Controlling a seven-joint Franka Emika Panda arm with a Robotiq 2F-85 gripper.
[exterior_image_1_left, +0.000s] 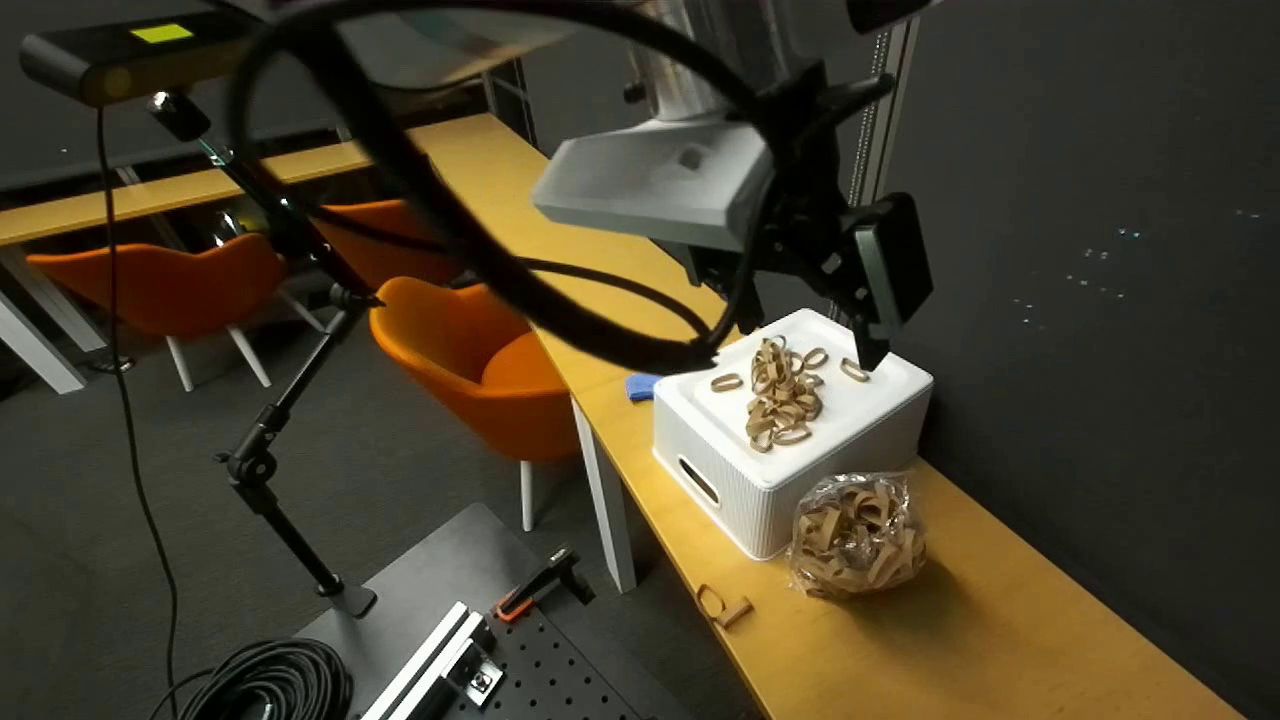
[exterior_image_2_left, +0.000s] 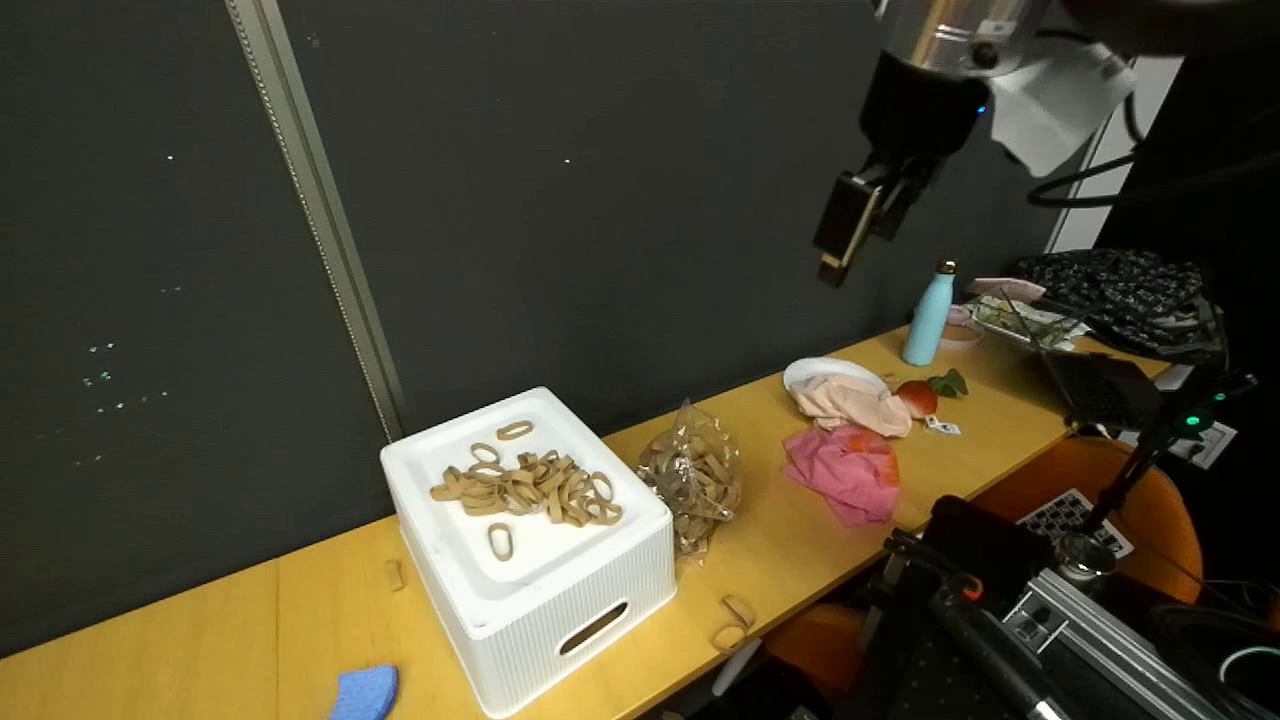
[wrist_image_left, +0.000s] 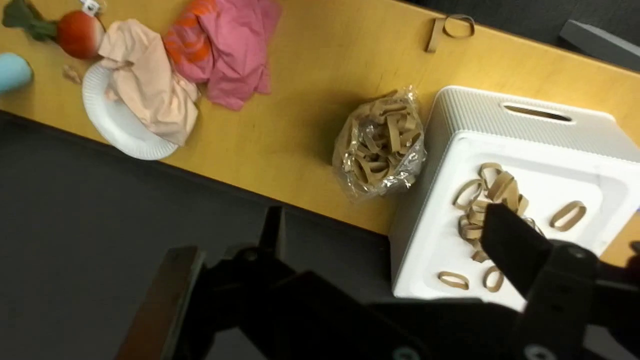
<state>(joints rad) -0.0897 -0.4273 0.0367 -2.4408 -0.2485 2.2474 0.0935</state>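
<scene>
My gripper is open with nothing between its fingers. It is in the air above the table, as both exterior views show. In the wrist view its right finger overlaps a white ribbed box, upside down or lidded, with a slot in its side; the box also shows in an exterior view. A pile of tan rubber bands lies on the box top, with several loose ones around it. A clear plastic bag of tan bands stands on the table beside the box.
Two tan bands lie near the table's edge. A blue sponge lies beside the box. Further along are a pink cloth, a peach cloth on a white plate, and a light blue bottle. A dark wall backs the table.
</scene>
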